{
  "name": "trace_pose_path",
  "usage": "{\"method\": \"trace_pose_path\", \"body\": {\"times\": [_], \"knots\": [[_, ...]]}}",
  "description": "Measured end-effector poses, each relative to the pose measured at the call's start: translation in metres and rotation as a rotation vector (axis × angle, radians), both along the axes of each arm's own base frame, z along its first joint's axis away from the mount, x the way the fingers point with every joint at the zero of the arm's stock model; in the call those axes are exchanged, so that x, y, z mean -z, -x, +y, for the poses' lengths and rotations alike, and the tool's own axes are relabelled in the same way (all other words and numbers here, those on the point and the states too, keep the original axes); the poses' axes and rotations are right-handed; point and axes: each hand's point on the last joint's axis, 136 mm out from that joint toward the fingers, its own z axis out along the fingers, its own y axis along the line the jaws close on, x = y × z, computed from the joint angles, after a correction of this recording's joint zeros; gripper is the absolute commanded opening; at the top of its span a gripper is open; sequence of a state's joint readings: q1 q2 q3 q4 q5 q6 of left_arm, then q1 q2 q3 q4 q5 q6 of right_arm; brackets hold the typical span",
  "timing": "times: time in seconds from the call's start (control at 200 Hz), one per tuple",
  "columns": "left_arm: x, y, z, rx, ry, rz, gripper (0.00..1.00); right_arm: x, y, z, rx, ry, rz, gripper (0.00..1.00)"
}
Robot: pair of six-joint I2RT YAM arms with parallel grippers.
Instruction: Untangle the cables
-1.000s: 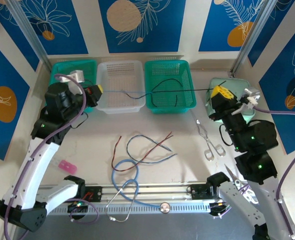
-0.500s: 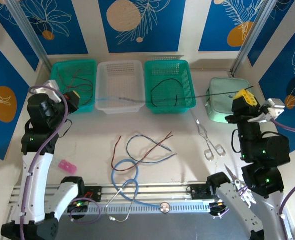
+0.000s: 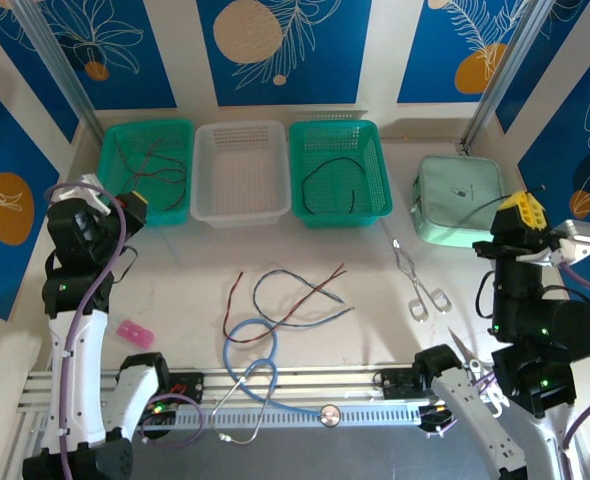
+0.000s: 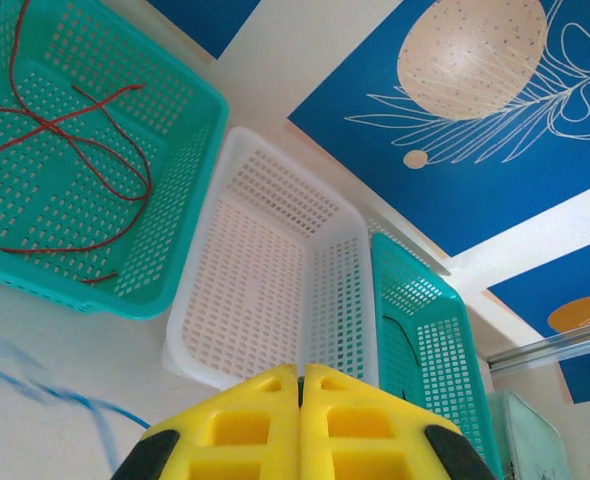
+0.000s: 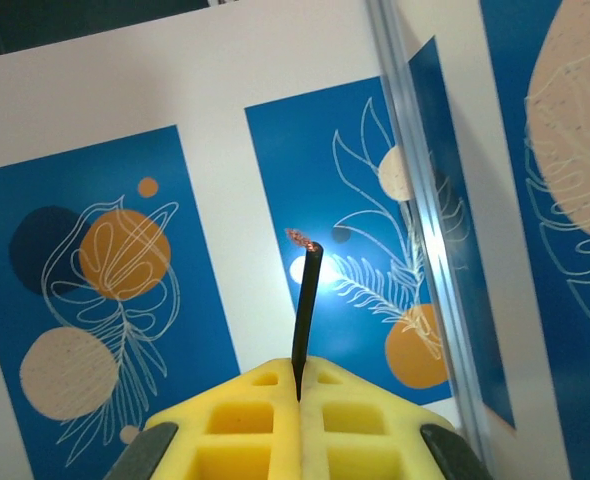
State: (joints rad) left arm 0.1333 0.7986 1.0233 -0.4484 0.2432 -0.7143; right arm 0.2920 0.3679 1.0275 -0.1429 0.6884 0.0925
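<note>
Tip of black cable pokes up from clamped right gripper.

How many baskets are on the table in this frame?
3, in a row at the back: the left teal basket with red wire, the white basket in the middle, the right teal basket with black wire. None seems hidden.

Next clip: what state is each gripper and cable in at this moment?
Left gripper: shut, pinching a thin blue cable.
Right gripper: shut on the thin black cable, bare copper tip poking out.
Red and blue-grey cables: crossed over each other on the table.
Thin red cable: lying loose in the left teal plastic basket.
Black wire loop: lying in the right teal plastic basket.
</note>
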Motion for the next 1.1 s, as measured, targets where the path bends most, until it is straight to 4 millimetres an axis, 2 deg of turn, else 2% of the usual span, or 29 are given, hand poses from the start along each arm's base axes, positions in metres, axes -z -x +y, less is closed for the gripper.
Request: {"method": "trace_pose_path", "body": {"times": [0.115,0.255,0.44,0.585,0.79,0.95,1.101], "knots": [[0.0,-0.001,-0.004,0.018,0.028,-0.005,0.0,-0.001,0.003,-0.002,0.007,0.001,-0.005,0.0],[0.004,-0.003,-0.008,0.04,0.052,0.004,0.0,0.0,-0.002,0.005,-0.028,0.007,0.003,0.0],[0.006,-0.005,-0.014,0.067,0.083,0.003,0.0,-0.007,-0.032,0.026,-0.096,0.03,0.032,0.0],[0.008,-0.005,-0.019,0.089,0.118,0.003,0.0,-0.02,-0.071,0.048,-0.174,0.034,0.045,0.0],[0.023,-0.003,-0.023,0.107,0.155,0.029,0.0,-0.04,-0.136,0.082,-0.314,-0.024,0.042,0.0],[0.026,-0.001,-0.027,0.121,0.175,0.032,0.0,-0.054,-0.198,0.111,-0.415,-0.074,0.045,0.0],[0.025,0.001,-0.029,0.131,0.192,0.03,0.0,-0.054,-0.259,0.129,-0.466,-0.089,0.069,0.0]]}}
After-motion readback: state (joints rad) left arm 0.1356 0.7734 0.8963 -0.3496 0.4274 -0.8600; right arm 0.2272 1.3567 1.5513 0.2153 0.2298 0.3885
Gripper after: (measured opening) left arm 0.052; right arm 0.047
